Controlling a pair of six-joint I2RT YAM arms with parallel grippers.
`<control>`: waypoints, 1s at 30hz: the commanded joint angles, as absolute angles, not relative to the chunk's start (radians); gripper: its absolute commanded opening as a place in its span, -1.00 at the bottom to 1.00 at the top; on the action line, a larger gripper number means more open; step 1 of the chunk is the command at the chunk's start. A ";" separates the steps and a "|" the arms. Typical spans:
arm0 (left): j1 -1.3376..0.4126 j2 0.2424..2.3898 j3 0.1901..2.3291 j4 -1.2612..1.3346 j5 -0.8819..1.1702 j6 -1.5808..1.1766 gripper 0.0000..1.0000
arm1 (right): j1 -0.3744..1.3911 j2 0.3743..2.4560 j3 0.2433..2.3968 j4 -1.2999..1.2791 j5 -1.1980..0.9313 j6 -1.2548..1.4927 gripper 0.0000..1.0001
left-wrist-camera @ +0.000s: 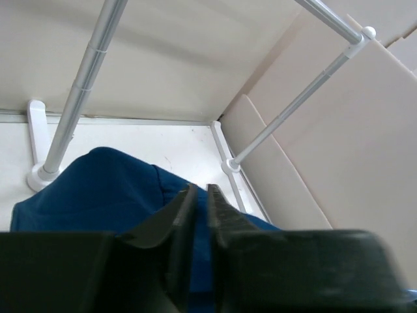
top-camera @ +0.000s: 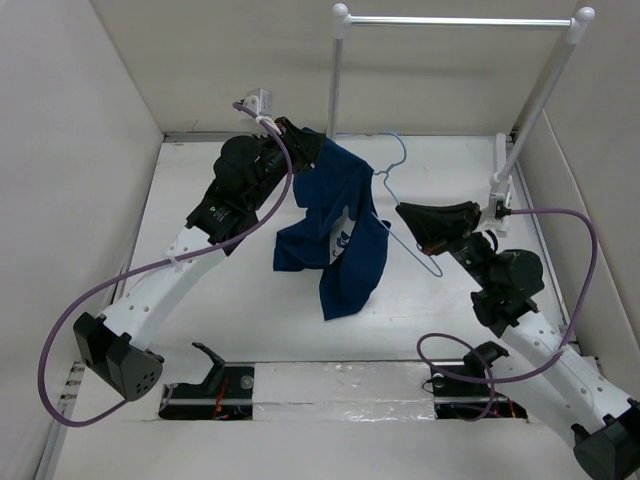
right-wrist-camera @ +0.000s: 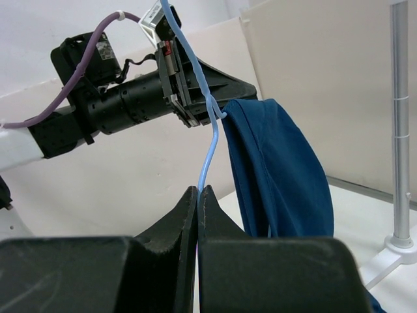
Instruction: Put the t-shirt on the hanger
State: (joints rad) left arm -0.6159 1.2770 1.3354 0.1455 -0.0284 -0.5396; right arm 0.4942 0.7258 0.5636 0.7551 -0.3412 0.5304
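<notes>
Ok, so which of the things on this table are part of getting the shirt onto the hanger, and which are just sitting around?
Part of the job:
- t-shirt, held up by the left gripper
- hanger, pinched in the right gripper

Just there:
- white garment rail
- purple cables on the arms

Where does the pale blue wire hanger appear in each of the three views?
Top external: the hanger is right of centre, against the right side of the t-shirt.
Left wrist: not in it.
Right wrist: centre, the wire rising from the right gripper to the top edge.
Shared landmark: the t-shirt, low in the left wrist view, right of centre in the right wrist view.
</notes>
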 commanded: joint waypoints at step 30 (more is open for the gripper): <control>-0.620 1.215 1.269 0.150 -0.121 -0.537 -0.36 | 0.529 0.678 0.607 0.779 -0.301 0.492 -1.00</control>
